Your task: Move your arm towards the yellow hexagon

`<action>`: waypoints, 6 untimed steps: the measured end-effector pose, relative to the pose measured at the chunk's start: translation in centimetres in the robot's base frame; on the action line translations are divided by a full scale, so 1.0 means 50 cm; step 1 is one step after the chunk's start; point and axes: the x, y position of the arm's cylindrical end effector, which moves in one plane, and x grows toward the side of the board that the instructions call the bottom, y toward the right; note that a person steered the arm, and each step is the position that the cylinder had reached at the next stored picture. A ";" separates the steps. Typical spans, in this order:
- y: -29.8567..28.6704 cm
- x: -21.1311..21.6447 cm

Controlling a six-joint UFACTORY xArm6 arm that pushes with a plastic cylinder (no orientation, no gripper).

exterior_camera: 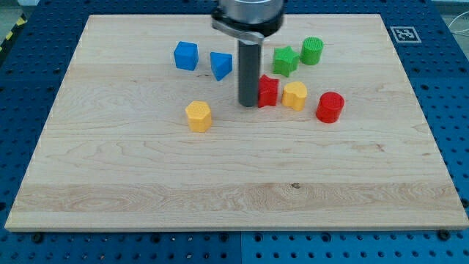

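A yellow hexagon (198,116) lies on the wooden board (146,183), left of the middle. My tip (248,105) stands to its right and slightly higher in the view, about one block-width away from it. The tip is right against the left side of a red star-like block (269,91). A second yellow block (294,95), whose shape is unclear, sits just right of that red block.
A red cylinder (330,107) lies to the right of the second yellow block. A green star (285,60) and a green cylinder (311,50) sit above them. A blue cube (186,56) and a blue wedge-like block (220,65) lie to the upper left of the rod.
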 end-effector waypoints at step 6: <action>-0.164 -0.020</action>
